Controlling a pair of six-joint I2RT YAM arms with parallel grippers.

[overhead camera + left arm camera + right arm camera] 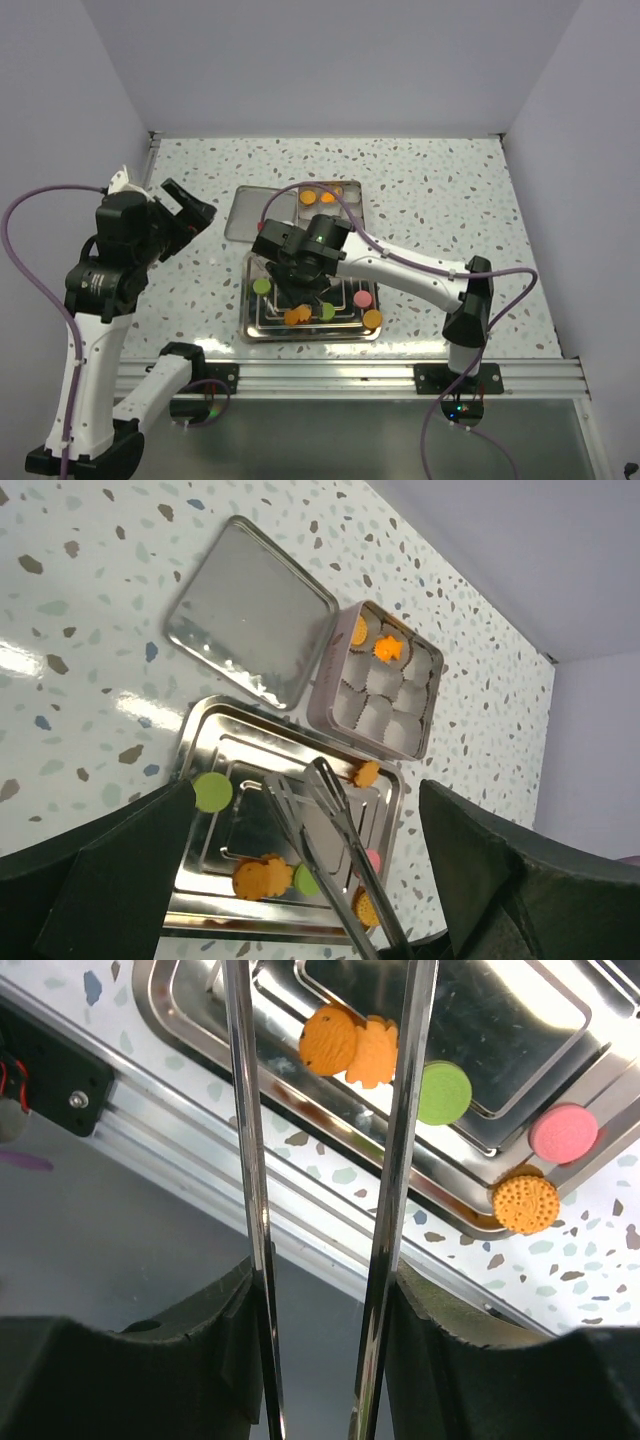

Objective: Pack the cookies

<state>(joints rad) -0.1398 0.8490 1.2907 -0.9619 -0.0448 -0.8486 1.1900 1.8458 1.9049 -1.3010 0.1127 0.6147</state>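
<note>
Several cookies lie on the steel tray (246,305): a green disc (262,286), an orange round and an orange flower overlapping (297,315), a green disc (326,311), a pink disc (362,298) and an orange round (372,319). An orange flower (365,774) lies at the tray's far edge. Two orange cookies (388,648) sit in paper cups in the square tin (330,675). My right gripper (300,250) holds metal tongs (330,830); the tong arms (400,1160) stand apart over the tray, holding nothing. My left gripper (190,210) is open and empty, raised at the left.
The tin's flat lid (250,213) lies left of the tin, behind the tray. White walls close the table at the back and sides. An aluminium rail (350,378) runs along the near edge.
</note>
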